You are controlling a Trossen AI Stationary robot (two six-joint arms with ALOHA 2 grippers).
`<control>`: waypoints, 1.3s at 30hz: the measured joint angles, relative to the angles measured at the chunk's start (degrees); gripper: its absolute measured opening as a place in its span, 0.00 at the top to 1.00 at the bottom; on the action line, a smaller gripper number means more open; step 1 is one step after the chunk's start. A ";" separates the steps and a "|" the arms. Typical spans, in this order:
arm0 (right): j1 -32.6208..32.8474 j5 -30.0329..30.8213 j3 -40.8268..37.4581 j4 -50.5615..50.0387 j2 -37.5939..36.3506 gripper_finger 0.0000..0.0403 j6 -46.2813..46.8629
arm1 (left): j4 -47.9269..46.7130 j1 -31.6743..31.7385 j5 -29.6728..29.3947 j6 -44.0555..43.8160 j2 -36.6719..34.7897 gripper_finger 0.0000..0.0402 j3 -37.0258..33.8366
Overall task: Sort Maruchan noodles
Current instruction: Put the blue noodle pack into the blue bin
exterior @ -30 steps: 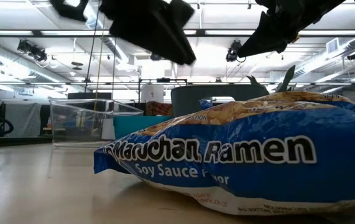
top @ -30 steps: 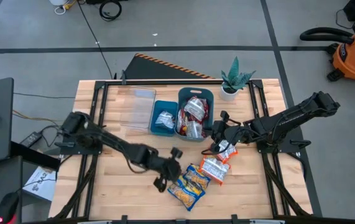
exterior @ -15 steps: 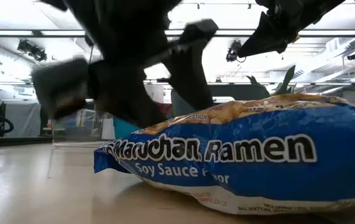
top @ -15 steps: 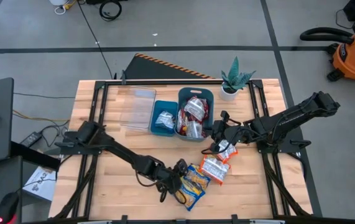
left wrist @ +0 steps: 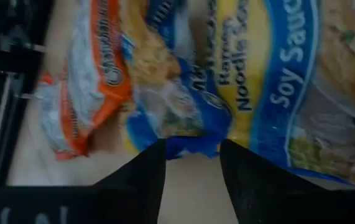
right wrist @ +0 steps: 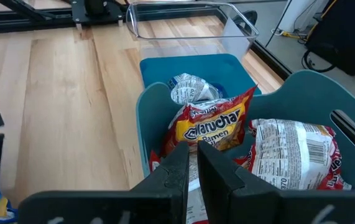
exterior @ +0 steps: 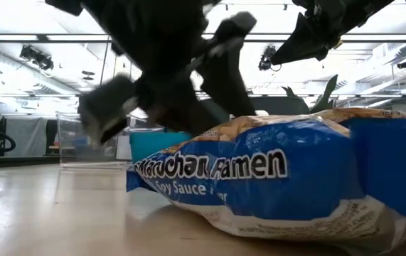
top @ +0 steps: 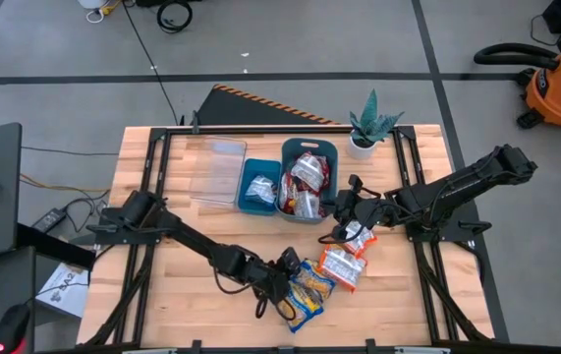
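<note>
The yellow-and-blue soy sauce packet (top: 303, 293) lies flat on the bench (top: 182, 295) near its front edge, one of the loose packets at the front of the bench, with an orange-red packet (top: 340, 265) just beside it. The left gripper (left wrist: 191, 149) is down at this packet's near edge, one finger on either side of the crimped blue seam, pinching or about to pinch it; a thin flat packet offers little else to hold, so the seam is the sensible place to take it. In the low view the packet (exterior: 281, 181) is bunched and tilted under the dark gripper (exterior: 181, 78).

The right gripper (right wrist: 193, 165) hangs over the rim of the taller blue bin (right wrist: 301, 93), fingers nearly together, empty, above a red-and-white packet (right wrist: 209, 126) that stands among others of its kind. It has no packet to drop into that bin. The shorter blue bin (top: 258, 185) beside it holds a silvery packet (top: 259, 187), and a clear tray (top: 217, 169) stands next to that.

Half a second ago the soy sauce packet lay smoother and flatter, its lettering spread wide; now it is crumpled and shoved aside, and the left gripper has closed in on it. The right arm has not moved.
</note>
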 joint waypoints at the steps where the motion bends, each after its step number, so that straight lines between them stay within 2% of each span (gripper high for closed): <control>1: 0.00 0.00 0.00 -0.02 -0.02 0.90 0.00 | -0.03 0.02 0.12 0.20 -0.21 0.61 0.01; 5: -0.03 0.00 0.00 -0.02 -0.02 0.90 -0.06 | -0.86 0.20 0.72 1.69 -0.13 0.62 -0.01; 9: -0.02 0.00 0.00 0.01 -0.01 0.90 0.00 | -0.49 0.24 4.08 1.63 -0.04 0.62 -0.01; 20: -0.65 0.04 0.00 0.42 -0.02 0.90 -0.25 | 1.22 0.79 4.59 1.15 -0.02 0.64 -0.01; 32: -0.74 0.02 0.00 0.42 0.00 0.90 0.11 | 1.24 1.83 5.15 -0.61 -0.02 0.80 -0.01; 39: -0.60 0.00 0.00 0.39 -0.02 0.90 0.54 | -1.93 2.43 5.20 -6.32 -0.82 0.97 -0.06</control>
